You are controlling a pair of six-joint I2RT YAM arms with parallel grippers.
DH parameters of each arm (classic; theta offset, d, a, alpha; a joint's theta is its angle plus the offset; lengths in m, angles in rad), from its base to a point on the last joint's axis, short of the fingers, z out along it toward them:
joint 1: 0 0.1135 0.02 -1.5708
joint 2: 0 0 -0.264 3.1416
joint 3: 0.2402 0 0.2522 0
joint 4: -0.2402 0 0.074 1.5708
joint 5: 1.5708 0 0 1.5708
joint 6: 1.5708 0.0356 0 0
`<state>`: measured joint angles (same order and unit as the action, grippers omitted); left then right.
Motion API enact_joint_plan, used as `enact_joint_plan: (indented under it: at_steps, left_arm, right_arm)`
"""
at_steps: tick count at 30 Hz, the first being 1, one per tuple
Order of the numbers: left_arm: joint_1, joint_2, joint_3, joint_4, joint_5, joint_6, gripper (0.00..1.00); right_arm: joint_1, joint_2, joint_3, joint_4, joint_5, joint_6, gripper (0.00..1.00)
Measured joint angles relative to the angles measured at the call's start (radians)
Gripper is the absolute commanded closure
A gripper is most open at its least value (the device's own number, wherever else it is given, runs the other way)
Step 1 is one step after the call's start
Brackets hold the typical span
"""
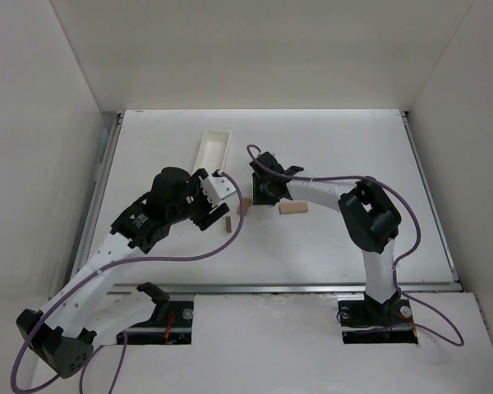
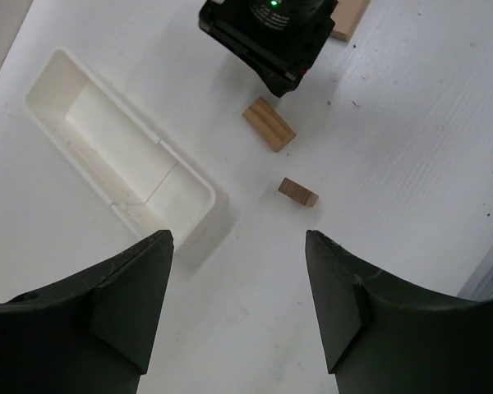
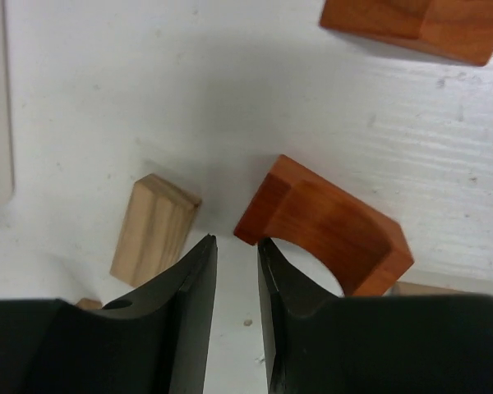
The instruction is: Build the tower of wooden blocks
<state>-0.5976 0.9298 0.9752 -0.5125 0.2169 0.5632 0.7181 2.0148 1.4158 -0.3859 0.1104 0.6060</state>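
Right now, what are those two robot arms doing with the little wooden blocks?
They're setting up to build a small block tower, but nothing is stacked yet. The left gripper hovers open above the table near the white tray, with two tan blocks lying loose ahead of it. The right gripper is nearly shut and empty, low over the table beside an orange-red arch block and another tan block.

Lab: white-walled enclosure (image 1: pixel 255 49), 2 bolted arms.
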Motion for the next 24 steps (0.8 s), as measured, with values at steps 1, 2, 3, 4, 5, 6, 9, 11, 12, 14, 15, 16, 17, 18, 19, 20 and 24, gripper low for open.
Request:
enact_joint_plan:
  at_steps: [1,2,3,4,5,6,9,11,12,14,15,16,17,18,19,20,24]
  left_arm:
    - [0.000,-0.012,-0.003,0.004,-0.016,-0.019,0.37]
    - [0.000,-0.019,-0.007,0.013,-0.030,-0.036,0.37]
    - [0.000,-0.024,-0.010,0.019,-0.044,-0.053,0.37]
    - [0.000,-0.024,-0.013,0.023,-0.057,-0.070,0.37]
    - [0.000,-0.023,-0.015,0.027,-0.066,-0.083,0.37]
    - [0.000,-0.020,-0.018,0.031,-0.072,-0.095,0.37]
    - [0.000,-0.014,-0.020,0.032,-0.087,-0.127,0.37]
    - [0.000,-0.014,-0.021,0.037,-0.090,-0.140,0.37]
    - [0.000,-0.014,-0.023,0.041,-0.090,-0.145,0.37]
    - [0.000,-0.013,-0.028,0.048,-0.091,-0.152,0.37]
    - [0.000,-0.011,-0.031,0.051,-0.091,-0.154,0.37]
    - [0.000,-0.010,-0.032,0.053,-0.091,-0.157,0.37]
    - [0.000,-0.008,-0.033,0.053,-0.091,-0.159,0.37]
    - [0.000,-0.007,-0.034,0.053,-0.091,-0.162,0.36]
    - [0.000,-0.007,-0.034,0.055,-0.091,-0.164,0.36]
    - [0.000,-0.007,-0.034,0.057,-0.090,-0.166,0.36]
    - [0.000,-0.007,-0.034,0.068,-0.092,-0.177,0.36]
  right_arm:
    - [-0.005,0.006,0.005,-0.002,0.002,0.000,0.67]
    - [-0.010,0.011,0.006,-0.004,0.005,0.002,0.67]
    - [-0.017,0.016,0.008,-0.009,0.009,0.004,0.67]
    - [-0.025,0.019,0.010,-0.012,0.013,0.009,0.67]
    - [-0.032,0.021,0.019,-0.021,0.023,0.010,0.66]
    - [-0.037,0.023,0.029,-0.031,0.031,0.012,0.64]
    - [-0.049,0.024,0.065,-0.066,0.050,0.010,0.53]
    - [-0.042,0.017,0.082,-0.079,0.059,0.007,0.47]
    - [-0.032,0.008,0.083,-0.083,0.063,0.004,0.43]
    - [-0.005,-0.008,0.087,-0.092,0.063,0.004,0.38]
    - [0.011,-0.011,0.094,-0.101,0.061,0.006,0.37]
    - [0.023,-0.011,0.104,-0.109,0.058,0.008,0.35]
    - [0.036,-0.010,0.115,-0.115,0.054,0.009,0.34]
    - [0.048,-0.006,0.127,-0.126,0.051,0.011,0.34]
    - [0.056,0.000,0.142,-0.138,0.047,0.012,0.34]
    - [0.063,0.008,0.159,-0.147,0.046,0.016,0.34]
    - [0.072,0.051,0.202,-0.157,0.039,0.027,0.30]
